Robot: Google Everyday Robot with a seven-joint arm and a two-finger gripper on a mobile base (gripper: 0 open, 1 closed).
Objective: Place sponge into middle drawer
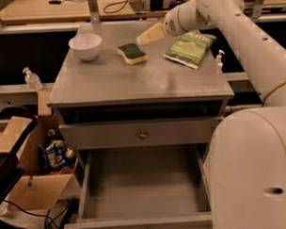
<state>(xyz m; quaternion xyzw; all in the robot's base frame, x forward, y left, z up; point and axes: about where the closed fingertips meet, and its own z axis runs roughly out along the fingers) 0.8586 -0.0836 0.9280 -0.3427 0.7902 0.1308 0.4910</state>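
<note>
Grey cabinet (142, 81) bears the sponge (132, 53) on its top near the back, ungrasped, with the gripper (149, 35) hovering just beside it, clenched or released I cannot tell, and its middle drawer (141, 187) open below, so pickup and placing remain.

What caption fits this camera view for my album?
Robot gripper hangs near the sponge on the grey cabinet, with the middle drawer open below.

White arm (243, 32); cream tool (149, 35) by sponge (132, 53)
</note>
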